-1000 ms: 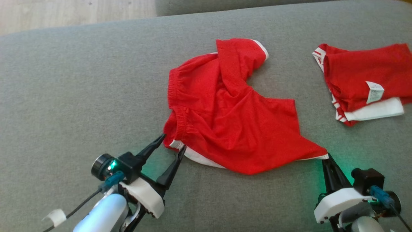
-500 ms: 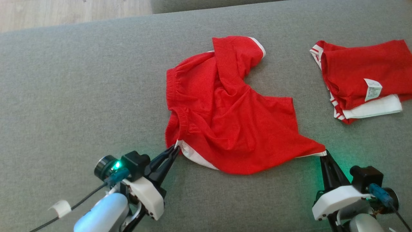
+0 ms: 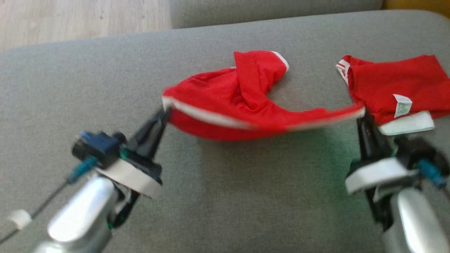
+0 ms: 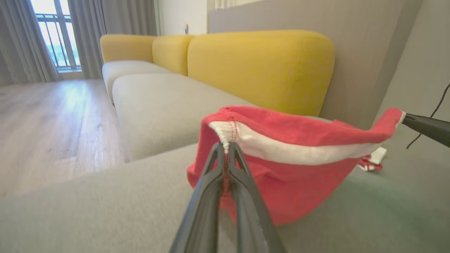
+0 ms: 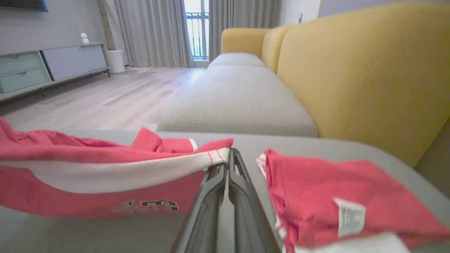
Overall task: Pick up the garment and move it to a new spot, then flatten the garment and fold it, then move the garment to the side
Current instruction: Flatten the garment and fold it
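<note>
Garment [image 3: 242, 102], red: corners were clamped in jaws of left gripper [image 3: 164, 114] and right gripper [image 3: 362, 116]; possible lettering [image 5: 154, 205] was seen from right wrist.

L end effector [image 3: 164, 115] sits mid-left in head view, fingers pressed together, tips pinching one corner of garment [image 3: 225, 105]; silver L forearm [image 3: 81, 218] slants up-right beneath it. R end effector [image 3: 362, 117] sits far right, likewise closed on opposite corner, fingers pointing nearly straight up; R forearm [image 3: 415, 221] at lower-right edge. The two are well apart.
</note>
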`<state>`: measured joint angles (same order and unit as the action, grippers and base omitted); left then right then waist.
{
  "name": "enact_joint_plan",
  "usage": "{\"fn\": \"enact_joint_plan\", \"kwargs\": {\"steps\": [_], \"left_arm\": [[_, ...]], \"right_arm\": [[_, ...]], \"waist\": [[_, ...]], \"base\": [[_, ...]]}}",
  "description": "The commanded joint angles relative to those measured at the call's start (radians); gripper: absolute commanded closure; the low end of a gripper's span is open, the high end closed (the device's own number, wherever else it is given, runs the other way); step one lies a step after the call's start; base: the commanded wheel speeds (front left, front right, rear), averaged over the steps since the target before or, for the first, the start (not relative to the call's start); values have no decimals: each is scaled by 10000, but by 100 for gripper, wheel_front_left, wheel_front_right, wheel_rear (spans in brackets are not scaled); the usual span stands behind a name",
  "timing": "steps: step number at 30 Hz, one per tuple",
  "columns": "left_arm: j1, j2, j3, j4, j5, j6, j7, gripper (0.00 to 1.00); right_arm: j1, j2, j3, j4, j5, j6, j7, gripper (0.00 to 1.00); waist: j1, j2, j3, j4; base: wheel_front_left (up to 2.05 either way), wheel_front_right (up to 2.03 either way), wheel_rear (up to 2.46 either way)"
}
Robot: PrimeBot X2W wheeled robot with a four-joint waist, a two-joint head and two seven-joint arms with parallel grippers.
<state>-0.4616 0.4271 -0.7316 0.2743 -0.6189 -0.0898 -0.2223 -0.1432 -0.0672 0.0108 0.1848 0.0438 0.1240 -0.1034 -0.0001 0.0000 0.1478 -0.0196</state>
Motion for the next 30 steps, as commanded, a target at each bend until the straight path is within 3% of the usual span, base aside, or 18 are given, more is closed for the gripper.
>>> {"fn": "enact_joint_plan", "kwargs": {"steps": [1, 8, 13, 23, 30], "left_arm": [[-774, 484, 694, -607, -117, 113, -53, 100], [-1904, 938, 1423, -1631, -242, 547, 564, 100], [-2621, 974, 1972, -2068, -344, 1048, 776, 100], [-2705, 1727, 2253, -3339, -295, 1679, 1835, 100], [-2108, 2277, 2420, -4581, -730, 2060, 2734, 100]], "right_arm": [[-772, -375, 353, -667, -35, 67, 172, 100], [-2880, -1377, 1025, -1532, 331, 67, 1077, 100], [-3908, -1630, 1230, -2021, 540, 67, 1379, 100], [-3148, -1378, 1182, -3549, 536, 67, 1962, 100], [-2478, -1311, 1106, -4602, 360, 67, 2666, 100]], "waist": [[1, 0, -142, -8], [1, 0, -662, -41], [1, 0, -1124, -63], [1, 0, -1628, -186], [1, 0, -1339, -240]], "base": [[0, 0, 0], [0, 0, 0], [0, 0, 0], [0, 0, 0], [0, 0, 0]]}}
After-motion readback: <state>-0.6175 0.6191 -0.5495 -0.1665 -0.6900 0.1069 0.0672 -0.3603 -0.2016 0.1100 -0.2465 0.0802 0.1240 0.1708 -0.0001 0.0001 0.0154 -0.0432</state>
